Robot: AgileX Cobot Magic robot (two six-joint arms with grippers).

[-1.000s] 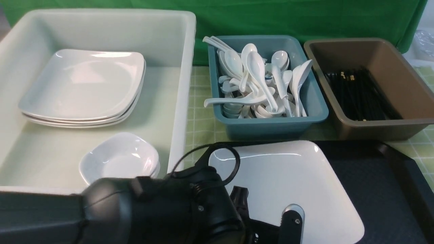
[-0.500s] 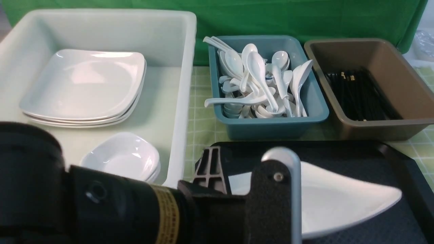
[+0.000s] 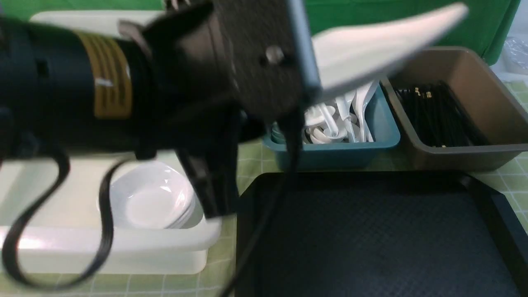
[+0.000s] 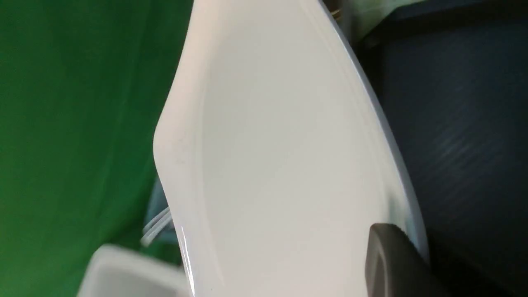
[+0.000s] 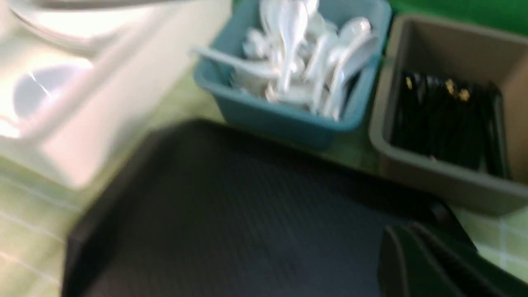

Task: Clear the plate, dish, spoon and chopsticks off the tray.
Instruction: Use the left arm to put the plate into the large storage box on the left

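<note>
My left gripper point(image 3: 308, 76) is shut on the rim of the large white square plate point(image 3: 371, 45) and holds it tilted, high above the black tray. In the left wrist view the plate point(image 4: 280, 156) fills the frame, with one dark finger point(image 4: 387, 264) pressed on its edge. The black tray point(image 3: 371, 239) lies below with a bare floor; it also shows in the right wrist view point(image 5: 231, 214). My right gripper point(image 5: 416, 255) hangs over the tray's corner, blurred, its fingers together. No dish, spoon or chopsticks show on the tray.
A white tub point(image 3: 123, 247) at the left holds stacked small dishes point(image 3: 152, 198). A teal tub point(image 3: 338, 154) holds several white spoons point(image 3: 342, 119). A brown tub point(image 3: 453, 156) holds black chopsticks point(image 3: 437, 115). My left arm hides the stacked plates.
My left gripper has lifted the plate off the tray and carried it almost straight up, above the tray. The tray floor now shows bare.
</note>
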